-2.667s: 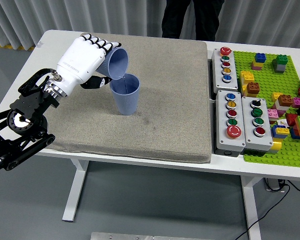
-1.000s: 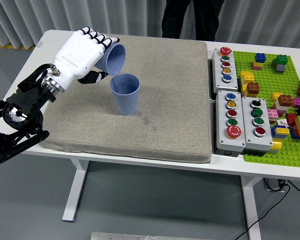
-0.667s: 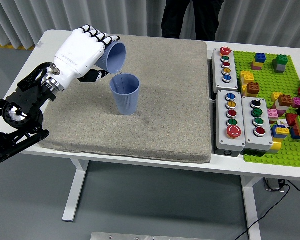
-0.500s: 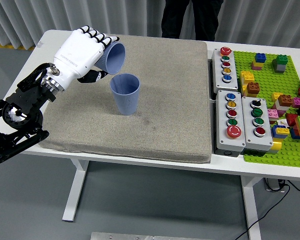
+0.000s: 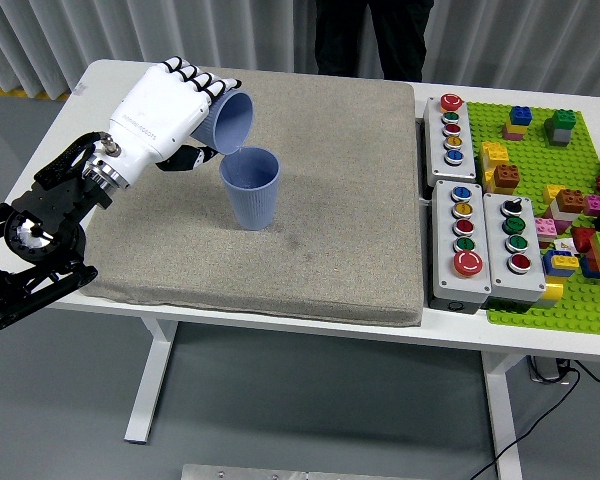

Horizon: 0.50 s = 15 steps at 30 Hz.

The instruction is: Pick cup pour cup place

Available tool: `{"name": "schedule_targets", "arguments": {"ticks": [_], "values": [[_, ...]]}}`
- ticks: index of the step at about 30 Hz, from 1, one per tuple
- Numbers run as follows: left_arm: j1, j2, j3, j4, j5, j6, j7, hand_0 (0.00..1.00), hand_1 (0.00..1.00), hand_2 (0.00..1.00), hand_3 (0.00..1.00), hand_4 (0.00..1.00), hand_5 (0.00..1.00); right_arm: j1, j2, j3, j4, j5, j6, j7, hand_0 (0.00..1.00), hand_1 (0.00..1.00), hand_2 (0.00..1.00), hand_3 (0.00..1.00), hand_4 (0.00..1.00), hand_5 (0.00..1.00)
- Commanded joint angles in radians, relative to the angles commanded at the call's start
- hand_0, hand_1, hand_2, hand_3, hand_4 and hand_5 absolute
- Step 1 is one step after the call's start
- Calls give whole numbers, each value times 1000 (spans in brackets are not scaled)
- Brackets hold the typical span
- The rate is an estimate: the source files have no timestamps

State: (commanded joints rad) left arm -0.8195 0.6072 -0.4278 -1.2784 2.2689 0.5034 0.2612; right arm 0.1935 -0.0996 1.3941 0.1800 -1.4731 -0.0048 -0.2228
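A blue cup (image 5: 251, 188) stands upright on the grey mat (image 5: 330, 220), left of its middle. My left hand (image 5: 168, 112), white with black finger joints, is shut on a second blue cup (image 5: 230, 121). That cup is tipped on its side, its mouth facing right and down, its lip just above the standing cup's left rim. My left arm comes in from the lower left.
Three grey button boxes (image 5: 477, 240) lie right of the mat. A green baseplate (image 5: 555, 200) with several loose bricks is at the far right. A person in dark clothes (image 5: 365, 35) stands at the table's far side.
The held cup rose slightly after tipping low over the standing cup, and has stayed tilted there. The person at the far side has shifted a little left.
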Motion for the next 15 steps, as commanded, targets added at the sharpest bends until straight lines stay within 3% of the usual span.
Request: {"name": "schedule_targets", "arguments": {"ticks": [11, 15], "values": [[9, 1, -23, -9, 0, 7, -26, 664, 628, 637, 635, 626, 93, -7, 1, 2, 0, -8, 1, -1, 694, 681, 616, 599, 18, 184], [9, 3, -38, -14, 0, 28, -51, 663, 624, 634, 634, 625, 93, -8, 1, 6, 0, -12, 2, -1, 694, 681, 616, 599, 17, 183]]}}
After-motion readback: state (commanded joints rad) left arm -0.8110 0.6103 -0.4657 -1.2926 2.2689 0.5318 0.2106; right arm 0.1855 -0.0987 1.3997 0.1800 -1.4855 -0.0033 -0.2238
